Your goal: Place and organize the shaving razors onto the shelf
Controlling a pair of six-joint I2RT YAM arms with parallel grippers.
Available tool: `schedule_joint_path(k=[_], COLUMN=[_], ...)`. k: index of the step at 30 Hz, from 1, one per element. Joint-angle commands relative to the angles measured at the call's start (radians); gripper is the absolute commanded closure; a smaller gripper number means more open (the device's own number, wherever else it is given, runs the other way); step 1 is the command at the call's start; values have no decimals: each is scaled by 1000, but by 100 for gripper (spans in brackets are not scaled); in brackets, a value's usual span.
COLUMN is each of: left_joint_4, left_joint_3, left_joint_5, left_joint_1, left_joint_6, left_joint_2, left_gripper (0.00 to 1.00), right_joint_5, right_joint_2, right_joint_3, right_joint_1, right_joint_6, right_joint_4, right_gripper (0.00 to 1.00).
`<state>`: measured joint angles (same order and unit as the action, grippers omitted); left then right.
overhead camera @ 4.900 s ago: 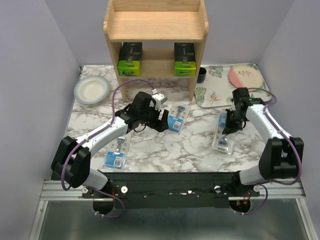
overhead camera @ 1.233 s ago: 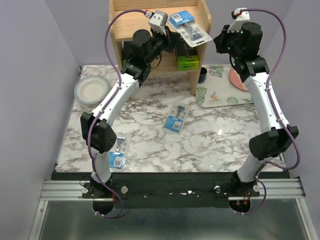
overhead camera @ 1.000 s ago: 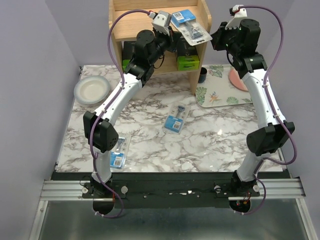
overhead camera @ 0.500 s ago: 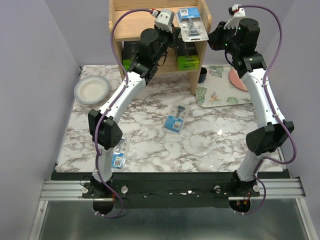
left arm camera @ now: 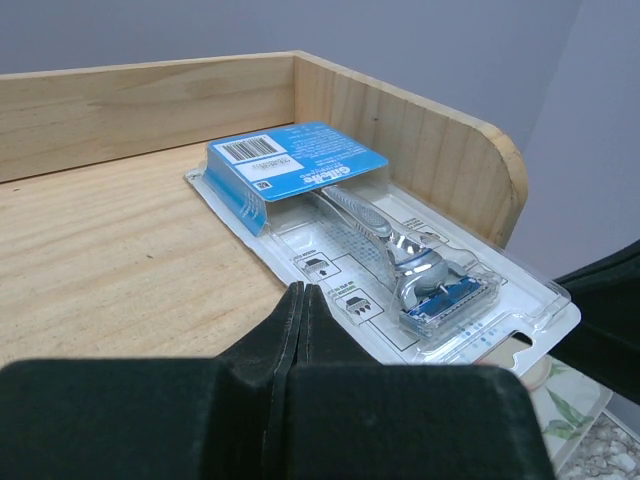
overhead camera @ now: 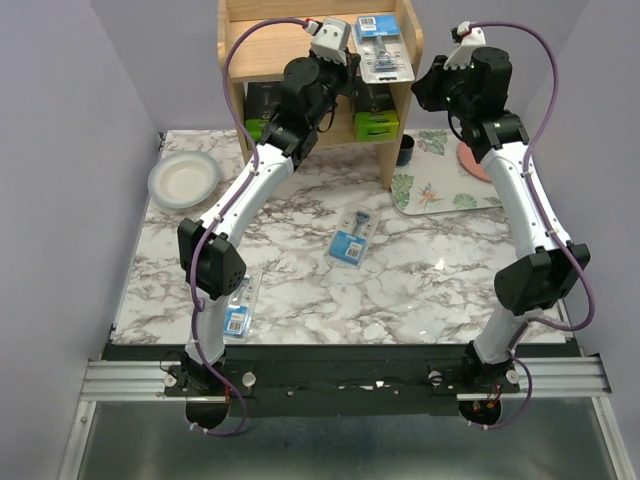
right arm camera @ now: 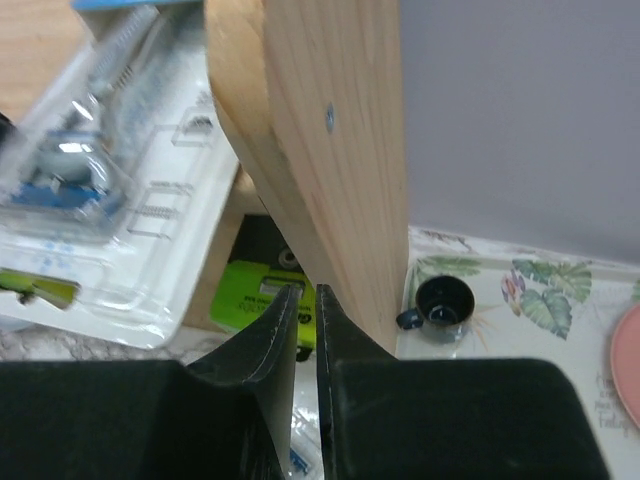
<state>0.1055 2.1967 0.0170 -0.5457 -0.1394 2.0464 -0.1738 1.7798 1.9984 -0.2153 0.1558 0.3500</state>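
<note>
On the top tier of the wooden shelf (overhead camera: 290, 50) lies a clear razor blister pack (overhead camera: 383, 45) with a blue card, against the right side panel and overhanging the front edge. My left gripper (overhead camera: 350, 65) is shut and holds nothing, its tips (left arm camera: 300, 290) against the edge of that pack (left arm camera: 370, 230). My right gripper (overhead camera: 422, 90) hovers outside the right panel (right arm camera: 330, 150), its jaws (right arm camera: 305, 292) slightly open and empty. Two black boxes with lime-green ends (overhead camera: 375, 122) (overhead camera: 258, 125) sit on the lower tier. Two more blister packs (overhead camera: 352, 238) (overhead camera: 235, 305) lie on the marble table.
A white bowl (overhead camera: 183, 180) sits at the table's left. A floral tray (overhead camera: 430, 190) at the right carries a pink plate (overhead camera: 475, 160). A dark cup (overhead camera: 403, 150) stands by the shelf's right foot. Both arms are raised high around the shelf's right end.
The pack on the top tier has swung from a slant to lie square along the right panel, with my left gripper following it rightward. My right jaws have parted a little.
</note>
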Motion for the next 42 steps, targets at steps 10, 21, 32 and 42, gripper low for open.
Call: schedule_joint_path(k=[10,21,32,42], left_joint_4=[5,42,88,21], left_joint_3=[55,95,155,-57], left_joint_5=[0,-17,-26,155], left_joint_1=[16,16,-5,15], left_joint_6=[18,35,93,153], left_joint_2=[60,103,143,-167], left_gripper=[100,100,99,67], right_joint_5=[-96,-234,-207,-145], right_joint_2=[-160,-174,-34,79], right_joint_3=[-176,-165,6,169], right_joint_1=[-7,-56,-90,-104], right_joint_6=[-33,-21,-4,22], right_joint_4=[3,-16,-19,-23], right_gripper=[80,81,81,81])
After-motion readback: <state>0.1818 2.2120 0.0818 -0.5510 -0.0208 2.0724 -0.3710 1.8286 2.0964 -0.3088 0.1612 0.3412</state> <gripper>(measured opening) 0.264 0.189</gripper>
